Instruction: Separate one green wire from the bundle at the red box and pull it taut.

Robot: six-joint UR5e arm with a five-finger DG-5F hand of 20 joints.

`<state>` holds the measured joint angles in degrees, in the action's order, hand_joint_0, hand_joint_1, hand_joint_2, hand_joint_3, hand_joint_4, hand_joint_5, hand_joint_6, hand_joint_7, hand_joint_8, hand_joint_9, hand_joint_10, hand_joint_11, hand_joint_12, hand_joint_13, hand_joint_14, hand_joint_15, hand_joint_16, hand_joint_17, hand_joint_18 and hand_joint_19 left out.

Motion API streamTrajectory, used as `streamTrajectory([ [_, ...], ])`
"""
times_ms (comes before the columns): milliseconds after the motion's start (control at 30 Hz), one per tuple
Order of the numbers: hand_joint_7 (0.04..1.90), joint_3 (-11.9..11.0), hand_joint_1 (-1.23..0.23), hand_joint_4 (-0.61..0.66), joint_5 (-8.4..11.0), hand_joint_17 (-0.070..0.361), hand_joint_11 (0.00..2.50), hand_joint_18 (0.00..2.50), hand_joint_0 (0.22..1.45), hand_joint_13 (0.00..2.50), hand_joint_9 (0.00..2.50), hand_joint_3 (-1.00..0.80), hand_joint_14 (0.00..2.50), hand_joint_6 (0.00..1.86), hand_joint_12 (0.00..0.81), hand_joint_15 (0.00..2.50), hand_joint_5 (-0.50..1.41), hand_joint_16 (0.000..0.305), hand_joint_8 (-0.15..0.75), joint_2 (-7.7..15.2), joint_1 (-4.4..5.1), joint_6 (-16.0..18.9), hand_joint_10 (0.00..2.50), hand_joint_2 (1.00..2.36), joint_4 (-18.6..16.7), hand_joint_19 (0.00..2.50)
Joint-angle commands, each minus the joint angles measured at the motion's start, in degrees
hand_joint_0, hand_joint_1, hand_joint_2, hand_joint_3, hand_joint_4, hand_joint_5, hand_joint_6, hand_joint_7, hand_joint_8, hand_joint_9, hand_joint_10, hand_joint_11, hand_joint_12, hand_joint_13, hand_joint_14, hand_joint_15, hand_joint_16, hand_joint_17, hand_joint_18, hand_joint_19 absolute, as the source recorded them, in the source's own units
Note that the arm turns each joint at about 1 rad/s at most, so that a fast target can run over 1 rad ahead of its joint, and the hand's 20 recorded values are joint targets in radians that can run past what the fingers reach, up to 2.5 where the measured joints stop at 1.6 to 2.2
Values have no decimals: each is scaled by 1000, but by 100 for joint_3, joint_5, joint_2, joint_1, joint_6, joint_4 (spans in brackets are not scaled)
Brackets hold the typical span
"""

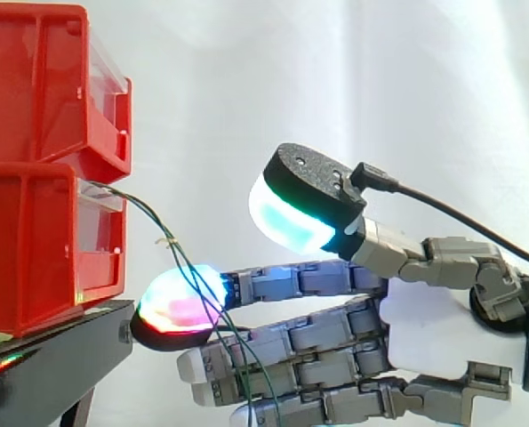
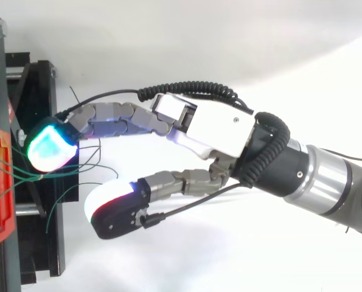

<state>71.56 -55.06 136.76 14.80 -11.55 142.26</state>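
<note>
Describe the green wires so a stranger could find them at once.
Start at the stacked red bins at the side view's left edge. Thin green wires leave the lower bin's front, arc out and drop past the hand's straight fingers. Nothing else there is so thin, green and slack.

Red bins [image 1: 33, 133], bright and plain, with clear pale fronts. Under them the stand [image 1: 60, 356] is glossy black, and behind it all hangs the white curtain [image 1: 335, 71]. Thin green wires [image 1: 142, 212] show dark against it. The hand [image 1: 433, 334] is white at the palm with grey links. One fingertip pad [image 1: 180, 302] glows magenta, cyan and green; the thumb pad [image 1: 291, 218] is cyan-white under a speckled black cap.
</note>
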Motion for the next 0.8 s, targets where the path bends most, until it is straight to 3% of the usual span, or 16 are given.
streamTrajectory([
  [0, 735, -63, -644, 222, -5, 124, 137, 366, 455, 328, 546, -500, 3, 502, 385, 88, -195, 55, 281, 97, 32, 3, 4, 1000, -32, 315],
  [633, 763, -81, -626, 233, -14, 119, 163, 418, 484, 391, 595, -500, 4, 502, 378, 117, -185, 53, 274, 167, 67, 3, 5, 1000, -172, 358],
  [767, 814, -204, -640, 249, -14, 113, 191, 444, 513, 422, 643, -500, 5, 503, 367, 126, -170, 50, 270, 167, 76, -5, 6, 1000, -120, 364],
])
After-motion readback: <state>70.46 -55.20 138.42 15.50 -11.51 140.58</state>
